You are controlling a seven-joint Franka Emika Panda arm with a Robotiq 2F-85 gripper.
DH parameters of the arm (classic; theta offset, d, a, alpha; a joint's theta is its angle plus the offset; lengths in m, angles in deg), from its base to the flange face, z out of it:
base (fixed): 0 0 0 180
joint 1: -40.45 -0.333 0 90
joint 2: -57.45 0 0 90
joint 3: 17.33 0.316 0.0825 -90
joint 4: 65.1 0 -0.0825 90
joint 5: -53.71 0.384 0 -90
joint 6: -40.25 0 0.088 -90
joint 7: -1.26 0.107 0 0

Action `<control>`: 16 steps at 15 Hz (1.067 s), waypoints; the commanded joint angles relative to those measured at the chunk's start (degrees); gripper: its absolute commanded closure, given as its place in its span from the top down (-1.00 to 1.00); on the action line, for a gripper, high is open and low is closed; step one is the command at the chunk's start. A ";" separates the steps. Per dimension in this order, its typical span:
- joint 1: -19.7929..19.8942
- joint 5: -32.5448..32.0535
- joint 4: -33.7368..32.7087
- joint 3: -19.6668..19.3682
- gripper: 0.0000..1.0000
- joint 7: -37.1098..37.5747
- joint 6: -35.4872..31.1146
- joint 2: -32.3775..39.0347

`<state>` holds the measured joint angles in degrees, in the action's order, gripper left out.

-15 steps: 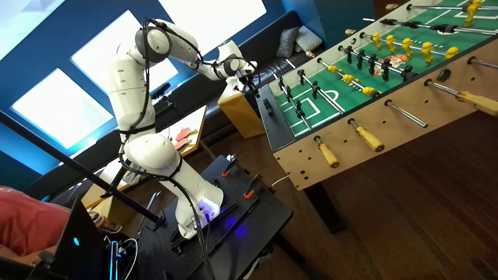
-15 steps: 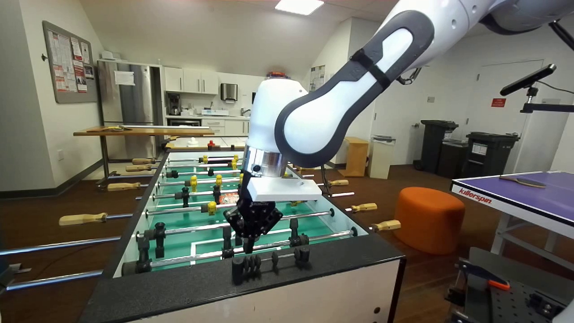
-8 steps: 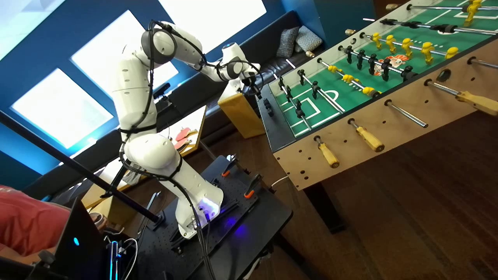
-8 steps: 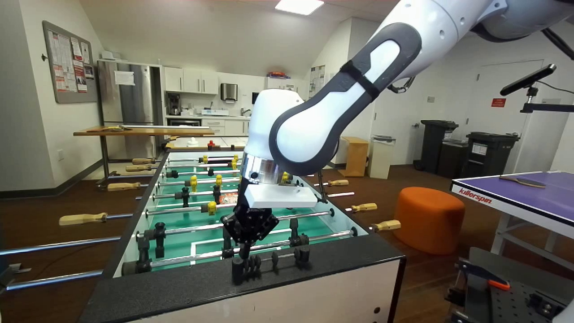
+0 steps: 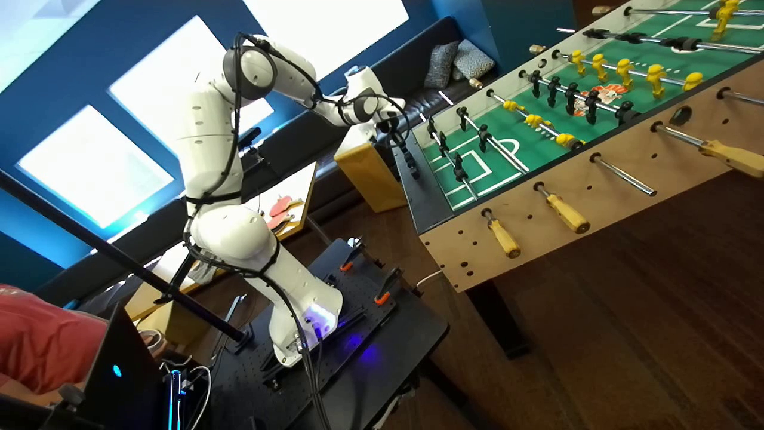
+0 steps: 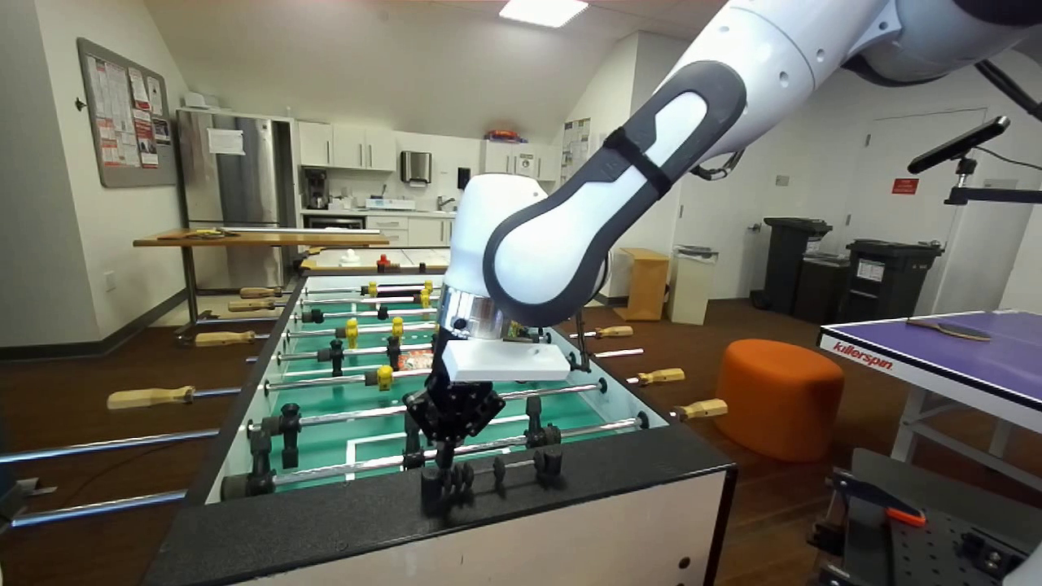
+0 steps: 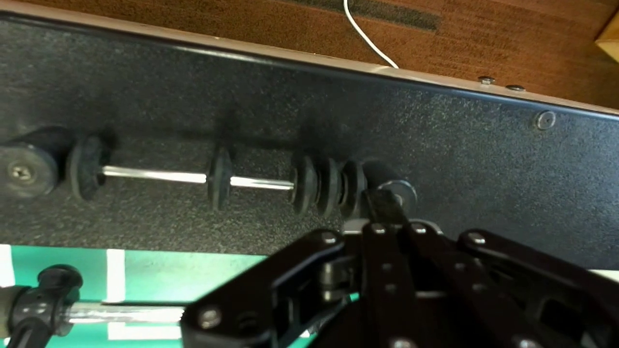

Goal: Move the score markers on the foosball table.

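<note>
The foosball table's black end rim (image 7: 145, 96) carries a metal score rod (image 7: 154, 174) between two black posts. Black disc-shaped score markers sit on it in the wrist view: three bunched discs (image 7: 329, 187) near the right post (image 7: 404, 193), a lone middle disc (image 7: 220, 176), and another disc (image 7: 86, 167) beside the left post (image 7: 29, 171). My gripper (image 7: 385, 203) is shut with nothing seen between its fingers. Its tip is beside the bunched discs, partly covering the right post; contact cannot be told. In both exterior views, the gripper (image 5: 403, 147) (image 6: 444, 457) is low at the score rod's end.
Player rods cross the green field (image 5: 477, 164) close to the rim. Tan handles (image 5: 504, 239) stick out from the table sides. An orange stool (image 6: 777, 399) and a purple ping-pong table (image 6: 961, 350) stand to the right in an exterior view. A black robot stand (image 5: 382, 358) holds the arm base.
My gripper has moved down and slightly sideways onto the end of the score rod with the bunched discs. The score markers show no visible movement.
</note>
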<state>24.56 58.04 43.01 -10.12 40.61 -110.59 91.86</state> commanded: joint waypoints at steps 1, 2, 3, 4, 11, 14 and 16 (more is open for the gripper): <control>-0.65 1.98 -1.81 -0.94 -1.00 -1.69 -0.72 1.77; -0.77 1.92 -2.08 -1.09 -1.00 -1.56 -0.60 2.14; -0.77 1.96 -2.31 -1.12 -1.00 -1.58 -0.55 2.29; -0.81 1.92 -2.41 -1.27 -1.00 -1.47 -0.52 2.38; -0.74 2.03 -1.74 -2.44 -1.00 -0.70 -0.31 2.11; -0.75 2.23 -1.04 -2.88 -1.00 -0.48 -0.46 1.93; -0.82 2.29 -0.55 -3.13 -1.00 -0.37 -0.60 1.82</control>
<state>24.52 58.72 41.67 -12.39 40.62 -110.59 93.73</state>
